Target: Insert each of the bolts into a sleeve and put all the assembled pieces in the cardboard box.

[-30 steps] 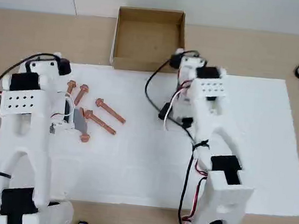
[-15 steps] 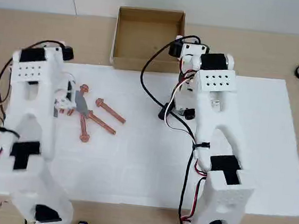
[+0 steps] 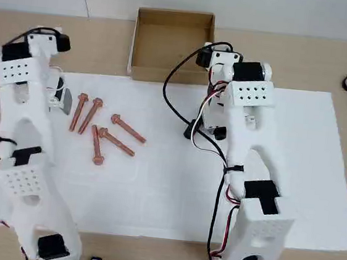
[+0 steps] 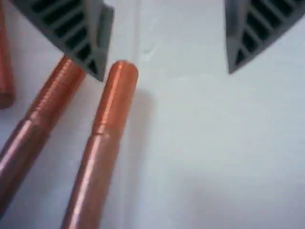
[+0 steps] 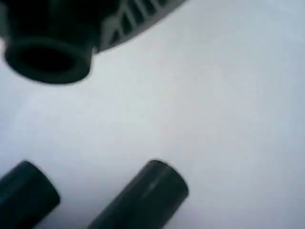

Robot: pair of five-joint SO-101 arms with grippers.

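**Step in hand:** pick-up of a bolt for assembly. The cardboard box [image 3: 172, 43], far centre, holds no assembled piece.

**Task items:** five copper bolts [image 3: 116, 142] lie loose on the white sheet [image 3: 154, 196] at the left of the surface.

**Left end effector** [image 4: 164, 69]: low over the bolts, spread wide and holding nothing. One fingertip sits just beside the threaded end of a bolt [image 4: 107, 129], which lies outside the gap.

**Right end effector** [image 5: 90, 38]: it appears clamped on a black sleeve [image 5: 45, 57] (one finger alone is visible, so this is a judgement). Two spare sleeves [image 5: 147, 195] lie on the sheet below it.

**Next move:** bring the left end effector sideways until the shank lies between its fingers, then close. The bolt must afterwards meet the sleeve bore on a common axis.
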